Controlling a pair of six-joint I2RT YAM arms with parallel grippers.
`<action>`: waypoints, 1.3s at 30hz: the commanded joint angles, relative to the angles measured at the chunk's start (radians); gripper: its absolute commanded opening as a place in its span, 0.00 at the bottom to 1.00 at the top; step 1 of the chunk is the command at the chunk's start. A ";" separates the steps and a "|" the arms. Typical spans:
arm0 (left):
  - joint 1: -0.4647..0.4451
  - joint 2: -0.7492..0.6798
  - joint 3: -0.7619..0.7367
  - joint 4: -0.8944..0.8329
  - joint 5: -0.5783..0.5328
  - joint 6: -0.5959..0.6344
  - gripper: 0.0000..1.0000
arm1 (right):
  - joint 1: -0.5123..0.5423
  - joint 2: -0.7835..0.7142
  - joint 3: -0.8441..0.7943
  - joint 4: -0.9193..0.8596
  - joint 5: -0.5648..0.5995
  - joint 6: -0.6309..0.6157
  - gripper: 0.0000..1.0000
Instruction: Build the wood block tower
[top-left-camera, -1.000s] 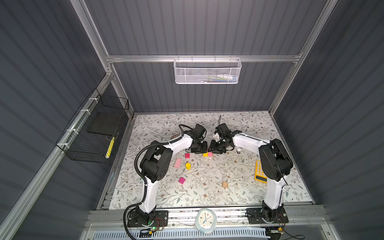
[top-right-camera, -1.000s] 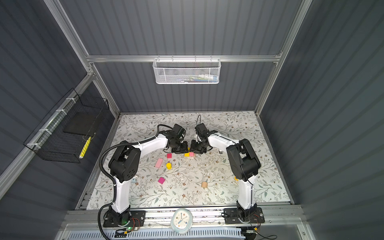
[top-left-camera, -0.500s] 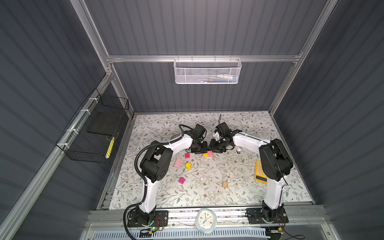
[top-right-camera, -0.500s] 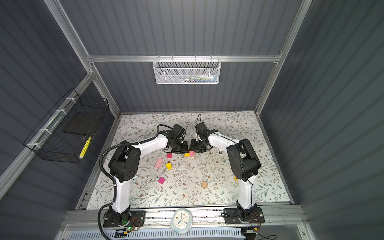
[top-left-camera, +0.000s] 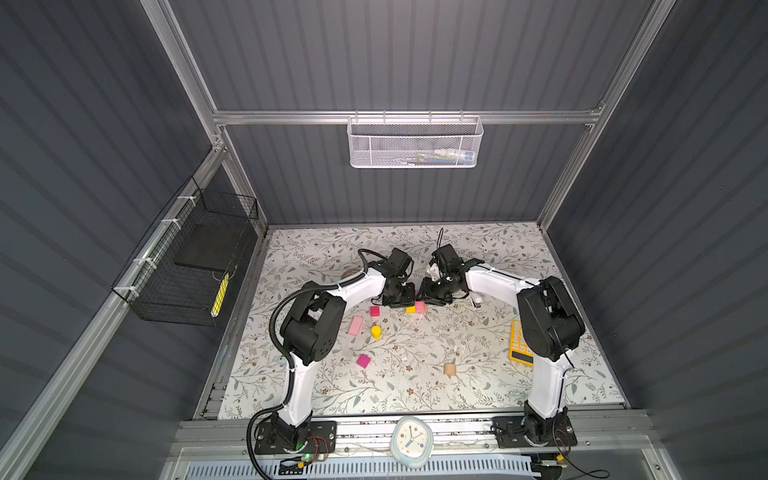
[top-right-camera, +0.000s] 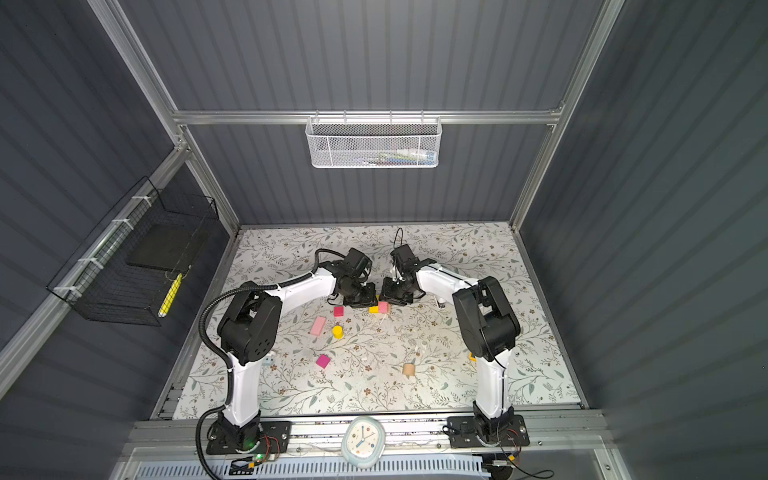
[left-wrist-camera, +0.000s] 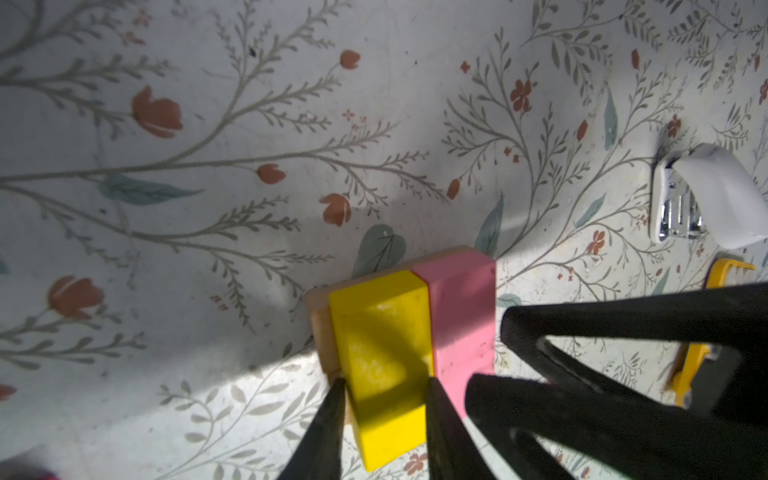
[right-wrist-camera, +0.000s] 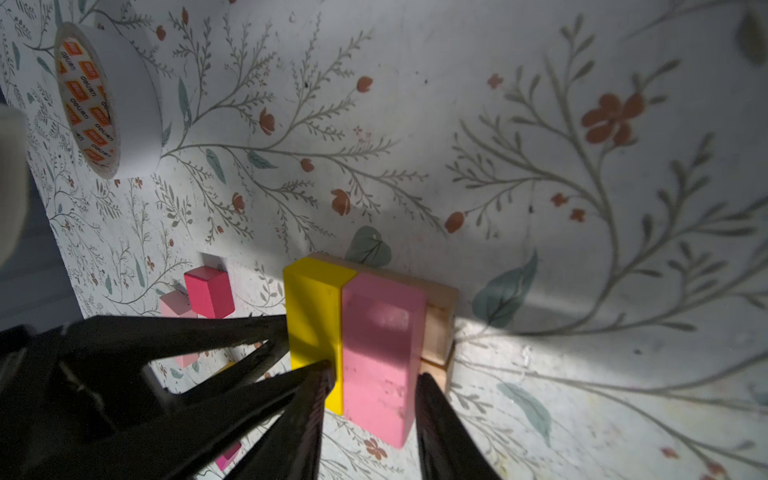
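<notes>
- Our left arm (top-left-camera: 357, 286) rises from its base at the near edge of the surface (top-left-camera: 498, 395). It folds at the elbow and stretches its white forearm inward to the middle, where the wrist tips over and aims the left tool (left-wrist-camera: 384, 380) downward.
- The left tool pinches the yellow bar (left-wrist-camera: 382, 332) across its narrow width. One finger is on the outer long side, the other at the seam with the pink bar (right-wrist-camera: 380, 332).
- Our right arm (top-left-camera: 498, 278) mirrors this pose from the other side: upright from its base, bent at the elbow, forearm reaching inward, wrist turned down.
- The right tool (right-wrist-camera: 374, 374) pinches the pink bar, with one finger along each long side.
- In both top views the two tools stand just beside each other, almost head to head.
- The tower (top-left-camera: 415, 308) sits at about the middle of the surface. So far the yellow and pink bars lie flat and touching on two tan blocks side by side.
- A magenta cube (top-left-camera: 375, 311), a loose pink bar (top-left-camera: 355, 325) and a yellow cylinder (top-left-camera: 376, 331) lie on the left of the tower.
- A second magenta cube (top-left-camera: 363, 360) and a tan cylinder (top-left-camera: 449, 369) lie closer to the near edge.
- A calculator (top-left-camera: 517, 345) lies toward the right edge, partly under the right arm's elbow. A stapler (left-wrist-camera: 706, 199) and a tape roll (right-wrist-camera: 112, 95) lie apart from the tower.
</notes>
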 joint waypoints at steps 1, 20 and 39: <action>0.006 0.024 0.022 -0.023 0.001 -0.010 0.33 | -0.005 0.023 0.025 -0.007 0.000 -0.001 0.38; 0.007 0.021 0.017 -0.020 0.008 -0.010 0.31 | -0.006 0.031 0.021 0.000 0.001 0.006 0.35; 0.007 0.022 0.017 -0.015 0.014 -0.009 0.31 | -0.008 0.037 0.022 0.002 0.005 0.008 0.35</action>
